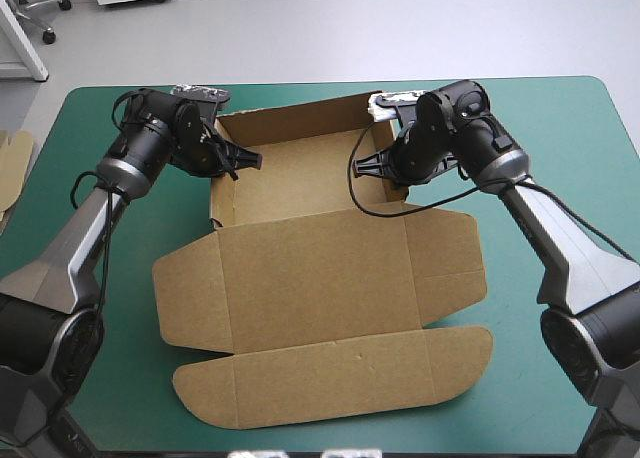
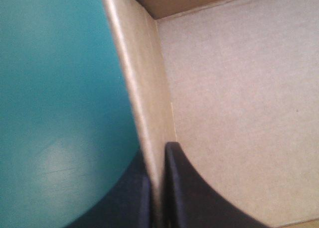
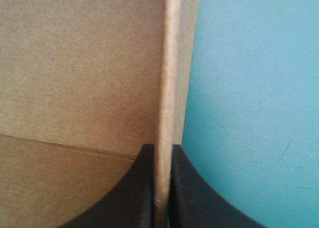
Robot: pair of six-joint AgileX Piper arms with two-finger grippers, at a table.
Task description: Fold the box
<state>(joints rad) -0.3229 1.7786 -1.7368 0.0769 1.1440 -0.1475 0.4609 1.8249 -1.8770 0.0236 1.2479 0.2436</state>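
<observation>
Two box (image 1: 300, 173) walls, within left end effector (image 2: 157, 156) and right end effector (image 3: 162, 149).

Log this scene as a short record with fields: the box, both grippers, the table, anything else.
task object: brown cardboard box, far half a tray with walls raised, lid panels flat toward the near edge
left gripper: shut on the tray's left wall
right gripper: shut on the tray's right wall
table: teal-green cover
other: strip of brown board at the table's left edge

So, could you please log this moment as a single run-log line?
box: side walls raised, lid flat | left tool: shut on box's left wall | right tool: shut on box's right wall
</observation>
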